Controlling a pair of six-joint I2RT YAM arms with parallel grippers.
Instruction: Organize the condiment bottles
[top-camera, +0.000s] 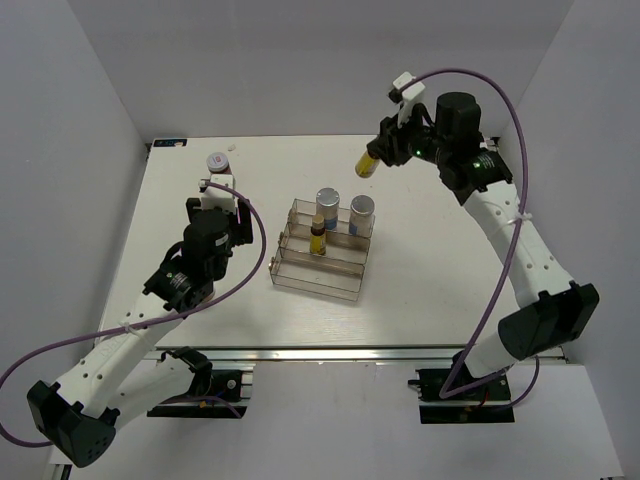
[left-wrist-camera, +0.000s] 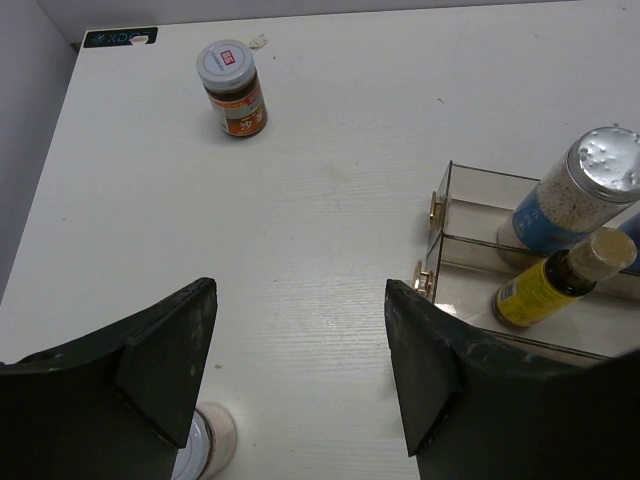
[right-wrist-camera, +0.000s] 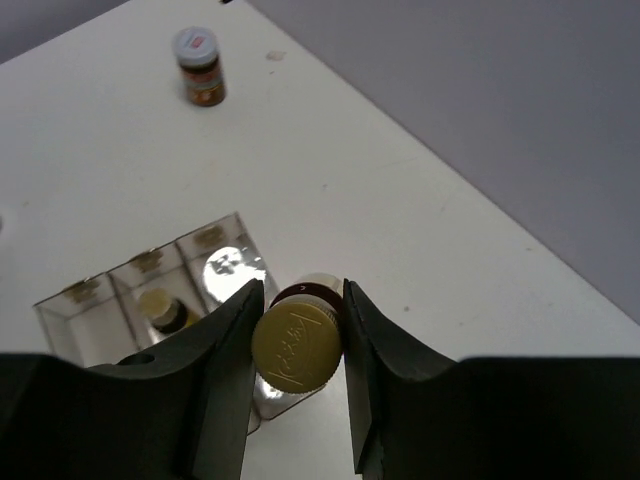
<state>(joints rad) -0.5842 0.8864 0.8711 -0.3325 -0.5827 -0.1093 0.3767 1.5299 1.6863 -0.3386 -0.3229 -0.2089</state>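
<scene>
Fingers (left-wrist-camera: 165, 350) of the left gripper (left-wrist-camera: 300, 295) are spread wide, nothing held; a pinkish-white jar lid (left-wrist-camera: 205, 445) beneath them is partly hidden and cut off by the frame. Further on, one slim amber gold-capped bottle (top-camera: 318, 238) and two white silver-capped bottles (top-camera: 328, 205) are stood upright in a clear stepped plastic rack (top-camera: 318, 268). Beyond it, a second slim amber bottle (top-camera: 368, 163) is clamped in the right gripper (right-wrist-camera: 300, 300) above the table (top-camera: 430, 270), long axis tilted, cap toward the wrist. A red-labelled jar (top-camera: 218, 162) is seen upright at the far left.

white table (top-camera: 420, 290), pale grey walls (top-camera: 70, 120)
</scene>
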